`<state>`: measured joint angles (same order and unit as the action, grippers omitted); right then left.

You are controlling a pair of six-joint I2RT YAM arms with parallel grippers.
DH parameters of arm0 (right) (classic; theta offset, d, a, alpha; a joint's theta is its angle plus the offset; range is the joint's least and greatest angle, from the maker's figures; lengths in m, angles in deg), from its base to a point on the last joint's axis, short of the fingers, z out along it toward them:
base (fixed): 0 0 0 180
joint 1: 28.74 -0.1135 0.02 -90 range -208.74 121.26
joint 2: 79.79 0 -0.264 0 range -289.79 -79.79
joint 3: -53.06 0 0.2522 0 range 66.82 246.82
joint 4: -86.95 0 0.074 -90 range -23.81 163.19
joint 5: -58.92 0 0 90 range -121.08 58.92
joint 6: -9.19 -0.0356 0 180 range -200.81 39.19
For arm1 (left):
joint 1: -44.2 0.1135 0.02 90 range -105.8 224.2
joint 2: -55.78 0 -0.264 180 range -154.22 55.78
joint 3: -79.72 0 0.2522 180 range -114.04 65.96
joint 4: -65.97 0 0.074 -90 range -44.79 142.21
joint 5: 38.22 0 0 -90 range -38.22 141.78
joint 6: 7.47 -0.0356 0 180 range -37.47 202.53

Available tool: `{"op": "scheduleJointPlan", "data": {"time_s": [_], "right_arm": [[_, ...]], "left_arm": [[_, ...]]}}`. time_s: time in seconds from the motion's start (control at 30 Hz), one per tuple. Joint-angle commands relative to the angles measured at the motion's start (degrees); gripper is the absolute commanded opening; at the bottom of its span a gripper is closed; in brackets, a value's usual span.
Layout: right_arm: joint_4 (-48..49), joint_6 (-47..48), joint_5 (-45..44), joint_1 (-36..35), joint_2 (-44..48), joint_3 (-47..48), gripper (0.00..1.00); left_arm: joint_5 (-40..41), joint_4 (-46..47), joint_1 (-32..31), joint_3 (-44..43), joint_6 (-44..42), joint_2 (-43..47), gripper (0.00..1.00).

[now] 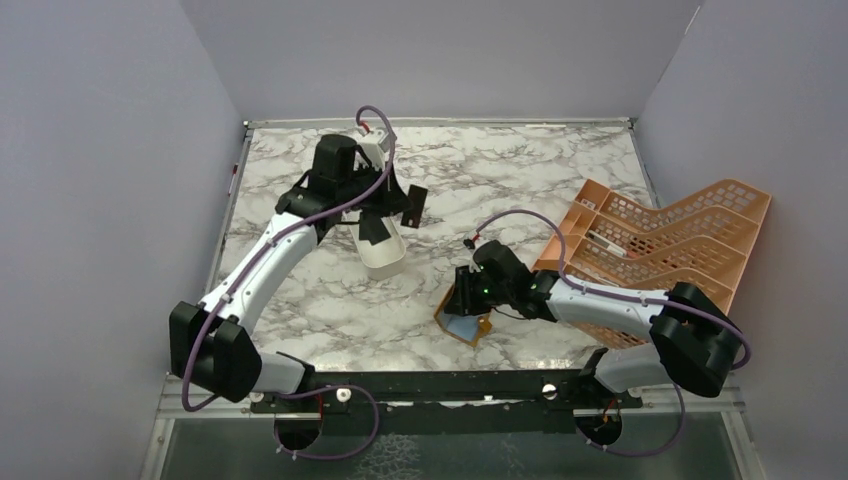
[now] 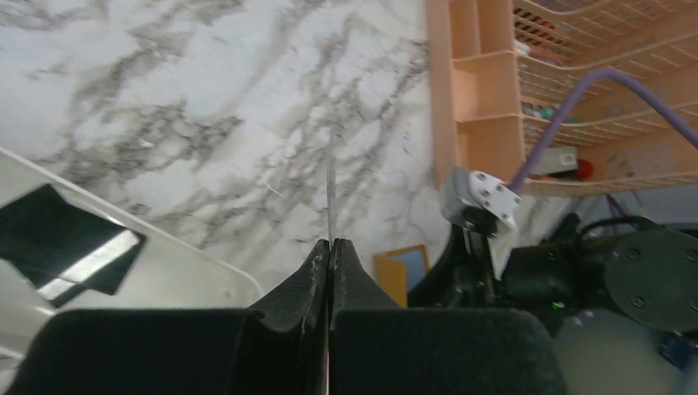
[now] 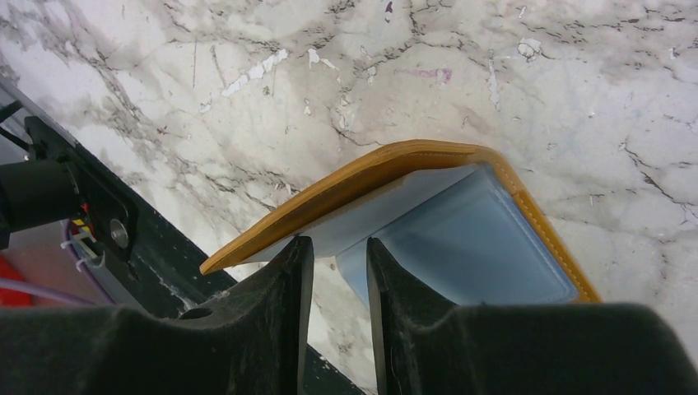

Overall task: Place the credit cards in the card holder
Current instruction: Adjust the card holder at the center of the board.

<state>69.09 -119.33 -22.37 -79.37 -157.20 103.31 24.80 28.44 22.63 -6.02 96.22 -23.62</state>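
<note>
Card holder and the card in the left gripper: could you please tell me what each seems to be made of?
Card holder: likely leather or an imitation, matte orange-tan, with a seam line along its rim. Held card, pinched edge-on in the left gripper: probably rigid plastic, since it is very thin yet stands straight and unbent.

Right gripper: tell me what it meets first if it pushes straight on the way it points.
The card holder: its raised flap's pale lining lies right ahead of the right gripper, seemingly close; depth is unclear.
</note>
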Motion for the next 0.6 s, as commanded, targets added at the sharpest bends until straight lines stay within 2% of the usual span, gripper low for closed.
{"op": "scheduleJointPlan", "data": {"time_s": [0.0, 0.33, 0.57], "right_arm": [[-1.84, -0.96, -2.81, -0.34, -1.46, 2.68, 0.36], [-7.47, 0.07, -7.81, -0.32, 0.63, 4.9, 0.39], [-7.33, -0.86, -8.26, -0.34, 2.05, 3.65, 0.38]], "left_arm": [[-9.65, 9.13, -3.21, 7.66, 13.02, 6.14, 0.0], [-10.49, 18.69, -13.22, 22.43, 23.38, 10.42, 0.0], [-9.07, 21.4, -16.57, 28.09, 23.59, 7.46, 0.0]]}}
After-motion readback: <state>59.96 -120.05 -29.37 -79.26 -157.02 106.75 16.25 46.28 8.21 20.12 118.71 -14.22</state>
